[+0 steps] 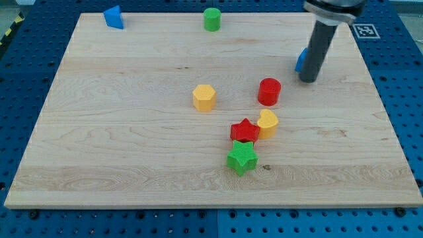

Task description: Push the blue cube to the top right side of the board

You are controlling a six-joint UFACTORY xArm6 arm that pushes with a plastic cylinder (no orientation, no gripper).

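Where my tip meets board, blue cube touching its left, no jaws visible

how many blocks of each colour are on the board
blue: 2 – a wedge-like block at the view's top left, and a cube mostly hidden behind my tip
green: 2 – cylinder, star
yellow: 2 – hexagon, heart-shaped block
red: 2 – cylinder, star
total: 8
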